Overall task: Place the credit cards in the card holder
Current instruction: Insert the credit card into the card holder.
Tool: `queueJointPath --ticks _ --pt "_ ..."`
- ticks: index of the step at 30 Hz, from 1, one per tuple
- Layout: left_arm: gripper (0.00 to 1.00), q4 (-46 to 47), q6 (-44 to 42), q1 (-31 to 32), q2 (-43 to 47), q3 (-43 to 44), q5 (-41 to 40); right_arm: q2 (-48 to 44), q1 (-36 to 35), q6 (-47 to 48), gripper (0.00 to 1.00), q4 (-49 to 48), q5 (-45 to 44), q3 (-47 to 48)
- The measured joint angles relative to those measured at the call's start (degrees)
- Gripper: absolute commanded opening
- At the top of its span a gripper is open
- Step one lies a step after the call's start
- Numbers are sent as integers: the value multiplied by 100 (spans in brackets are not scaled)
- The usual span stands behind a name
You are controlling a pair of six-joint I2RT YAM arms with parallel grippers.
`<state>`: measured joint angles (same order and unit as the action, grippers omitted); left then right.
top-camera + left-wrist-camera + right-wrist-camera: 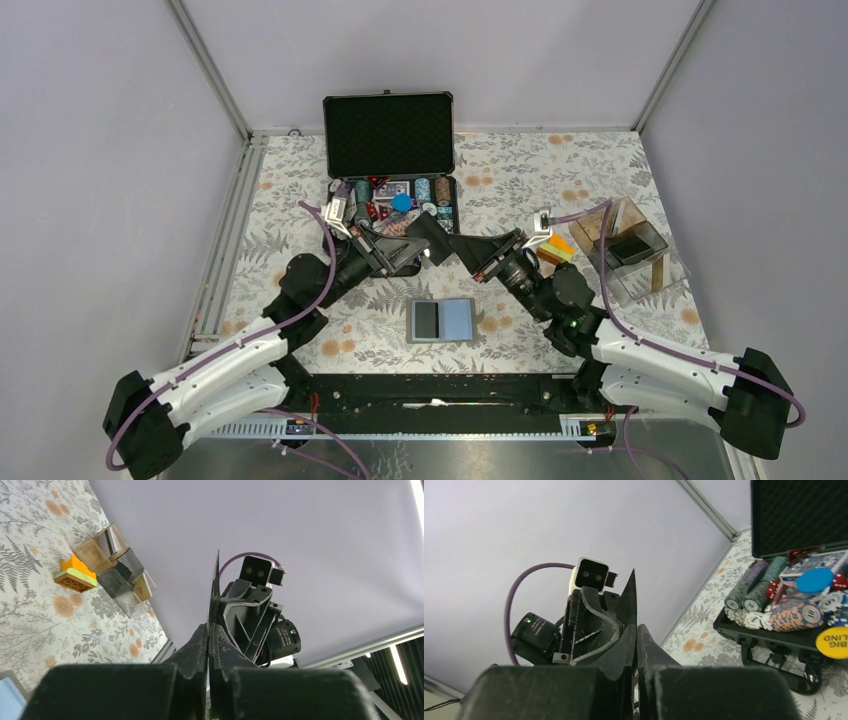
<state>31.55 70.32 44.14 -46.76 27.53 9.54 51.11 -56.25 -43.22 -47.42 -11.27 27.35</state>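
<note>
Both arms meet above the middle of the table. A thin dark credit card [432,233] stands between them, edge-on [215,587] in the left wrist view and a dark pointed sliver [629,600] in the right wrist view. My left gripper [422,246] [209,630] is shut on it from the left. From the right, my right gripper [458,246] [636,630] pinches the same card. The card holder [441,320] lies open and flat below them, with a dark panel on the left and a light blue one on the right; its blue corner [7,700] shows at the left wrist view's edge.
An open black chip case [390,150] [794,630] with chips and a boxed deck stands at the back. A clear brownish acrylic box [628,250] [117,572] sits at the right. Beside it is a small orange and green stack [556,248] [76,574].
</note>
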Motion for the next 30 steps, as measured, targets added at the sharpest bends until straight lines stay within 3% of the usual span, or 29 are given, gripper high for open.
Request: queueJointPath --ticks 4,5,6,12,17,23,30 --pt "0 -249 -133 4 -63 24 -22 -48 2 20 62 540 -195 4" --pt "0 -501 -219 4 -66 68 -24 -68 0 33 73 839 -275 24" --pt "0 -787 -330 -2 -66 120 -24 -103 -2 52 77 1196 -343 59" --pt "0 -2321 -1165 -566 -282 238 413 -374 -7 208 81 3783 -1021 251" --pt "0 -3425 -2157 -809 -1545 422 1211 74 -4 197 78 5281 -1064 278" --pt "0 -3829 -2734 -802 -2682 461 1956 1058 7 114 70 5958 -933 269" --pt "0 -3147 -2680 -769 -3165 428 2376 1364 17 66 46 5921 -866 256"
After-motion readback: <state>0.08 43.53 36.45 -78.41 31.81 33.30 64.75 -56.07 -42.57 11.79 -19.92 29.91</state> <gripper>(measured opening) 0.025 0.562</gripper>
